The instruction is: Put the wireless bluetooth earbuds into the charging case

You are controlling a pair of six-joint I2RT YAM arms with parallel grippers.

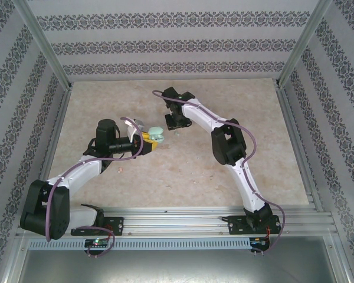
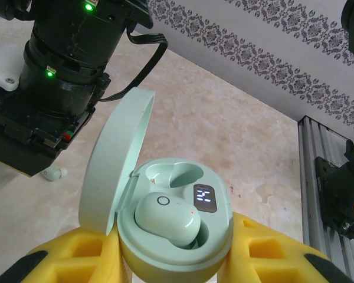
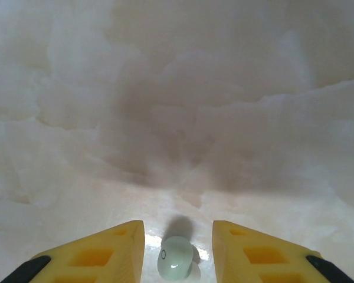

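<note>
Nearest the arm bases, the left gripper (image 1: 147, 141) is clamped on the open mint case (image 2: 215, 239), lid (image 2: 115, 165) up, the seated bud (image 2: 167, 219) in one socket and the far socket (image 2: 171, 174) vacant. Just beyond, the right gripper (image 3: 178, 236) hangs with fingers apart either side of the loose bud (image 3: 176, 259) lying on the table (image 3: 177, 88); the smooth pebble could squirt from a closing pinch or be caught askew, then refuse to drop home. Farther along the route, the raised lid crowds one side of the far socket and the seated bud lies just beside it, so a careless approach could knock either.
</note>
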